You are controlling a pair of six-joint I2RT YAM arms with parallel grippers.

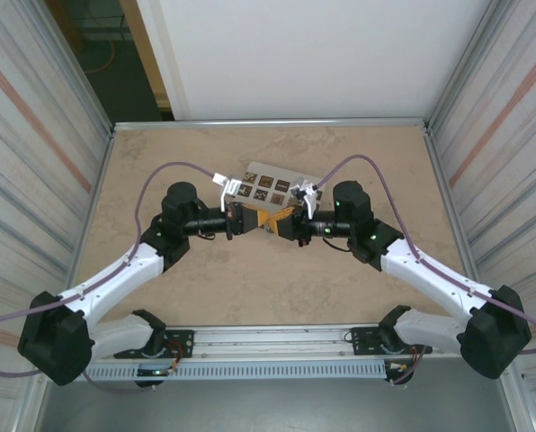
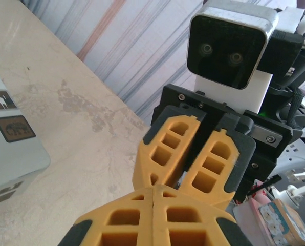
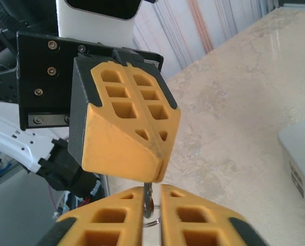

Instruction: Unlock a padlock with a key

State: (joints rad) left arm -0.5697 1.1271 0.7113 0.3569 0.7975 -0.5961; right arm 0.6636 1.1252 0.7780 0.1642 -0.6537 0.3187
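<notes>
Pale mottled desk (image 1: 205, 297) walled by striped panels, with one white box (image 1: 270, 187) of dark patterned squares lying at the back; in front of it the two arms meet tip to tip above mid-desk. The left gripper (image 1: 264, 220) has its jaws pressed together along a single seam; the right gripper (image 1: 279, 222) has its jaws opening around the key (image 3: 148, 197), a thin metal sliver standing in the narrow gap between them, with one wire ring (image 3: 151, 221) hanging from it. The key's long axis runs straight out of the right jaws toward the left jaws' tip, and its end sits right at that seam. No blue padlock body can be made out. The coming move turns on this line: the key is being handed from the right jaws to the left along its own axis, so both jaws need to stay coaxial; the left arm now holds the key. Count: two arms, one key, one ring, one box.
</notes>
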